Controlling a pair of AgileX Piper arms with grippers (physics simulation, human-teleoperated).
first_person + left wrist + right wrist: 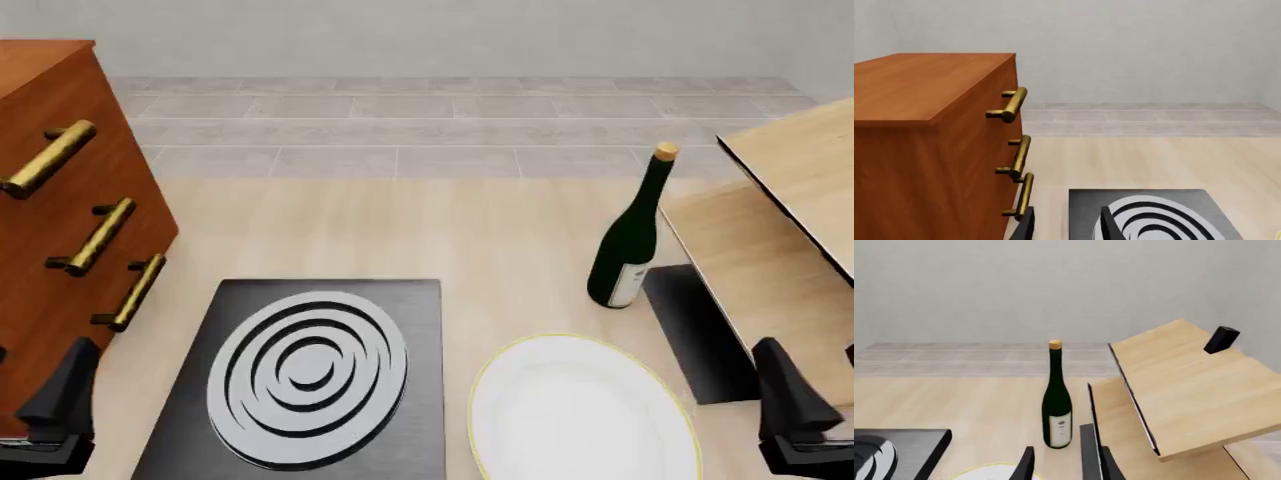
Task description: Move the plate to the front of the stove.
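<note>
The plate (582, 412), white with a thin gold rim, lies flat on the table just right of the stove (400, 400). The stove is a black slab with a grey ring burner (310, 368). My left gripper (1066, 227) is open over the stove's left edge, near the cabinet, and holds nothing. My right gripper (1057, 460) is open too, low at the near right, right of the plate and apart from it. In the right wrist view only a sliver of the plate (987, 470) shows beyond the fingers.
An orange wooden cabinet (54, 220) with brass handles (104, 235) stands at the left. A dark green wine bottle (630, 240) stands upright behind the plate. At the right are a pale wooden shelf unit (787, 200) and a plain dark flat panel (701, 335).
</note>
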